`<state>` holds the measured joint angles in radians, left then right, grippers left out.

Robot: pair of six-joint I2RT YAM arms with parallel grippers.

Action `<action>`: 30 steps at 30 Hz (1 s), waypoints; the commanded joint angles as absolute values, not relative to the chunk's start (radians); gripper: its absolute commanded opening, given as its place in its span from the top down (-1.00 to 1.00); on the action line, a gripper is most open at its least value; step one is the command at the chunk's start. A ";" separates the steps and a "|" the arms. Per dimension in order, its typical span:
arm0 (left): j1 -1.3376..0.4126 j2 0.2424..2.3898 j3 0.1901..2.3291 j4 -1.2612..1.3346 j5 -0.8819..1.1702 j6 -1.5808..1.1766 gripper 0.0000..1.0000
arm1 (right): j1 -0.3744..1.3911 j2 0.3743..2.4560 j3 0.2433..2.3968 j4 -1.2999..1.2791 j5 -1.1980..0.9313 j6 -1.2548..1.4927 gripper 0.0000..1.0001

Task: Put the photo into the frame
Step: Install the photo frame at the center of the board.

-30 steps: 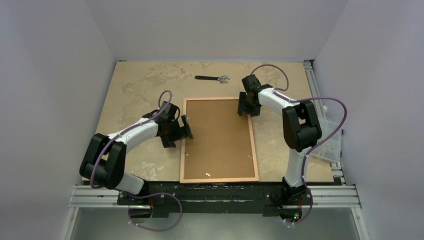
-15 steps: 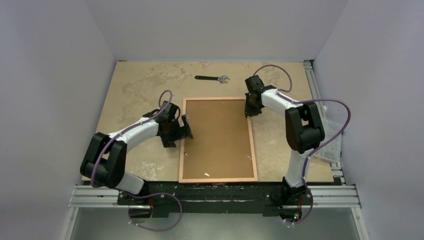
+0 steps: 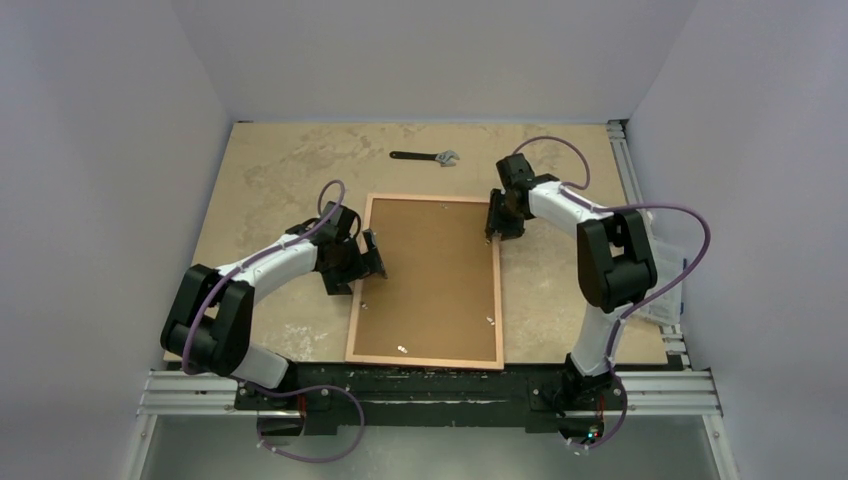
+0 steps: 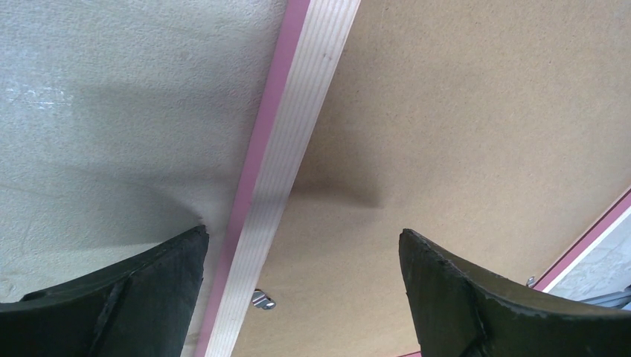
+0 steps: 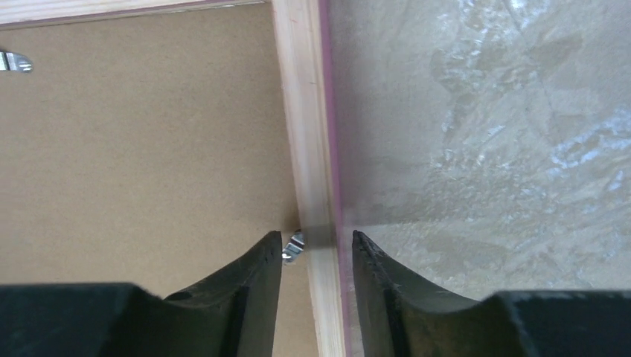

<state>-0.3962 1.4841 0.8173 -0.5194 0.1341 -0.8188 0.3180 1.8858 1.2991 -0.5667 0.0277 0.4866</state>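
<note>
The frame (image 3: 352, 322) lies face down on the table, its light wood back up, with the plain brown backing board (image 3: 430, 280) inside it. The photo is hidden. My left gripper (image 3: 375, 255) is open and straddles the frame's left rail (image 4: 298, 111), with one finger over the table and one over the board (image 4: 461, 149); its own view shows it (image 4: 303, 242) empty. My right gripper (image 3: 495, 222) sits at the frame's right rail near the top corner. In its own view it (image 5: 318, 236) is closed narrowly around the rail (image 5: 301, 111), next to a small metal clip (image 5: 295, 245).
A black adjustable wrench (image 3: 425, 157) lies on the table behind the frame. A clear plastic sleeve (image 3: 660, 290) lies at the right edge by the rail. Small metal clips sit along the frame's inner edge (image 4: 261, 300). Walls close in on three sides.
The frame has swung, its near end sliding to the left while the right gripper holds its right rail and has moved slightly toward the near side. The left arm has not moved.
</note>
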 commanded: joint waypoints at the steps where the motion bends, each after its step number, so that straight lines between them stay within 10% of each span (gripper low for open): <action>1: -0.405 1.508 0.828 -0.517 0.126 -0.800 -0.93 | 0.311 1.836 1.294 -0.555 -0.029 0.516 0.14; 26: -0.405 1.522 0.833 -0.535 0.108 -0.788 -0.92 | 0.383 1.937 1.301 -0.618 0.126 0.515 0.36; 30: -0.405 1.528 0.831 -0.534 0.108 -0.786 -0.92 | 0.382 1.950 1.293 -0.610 0.120 0.514 0.70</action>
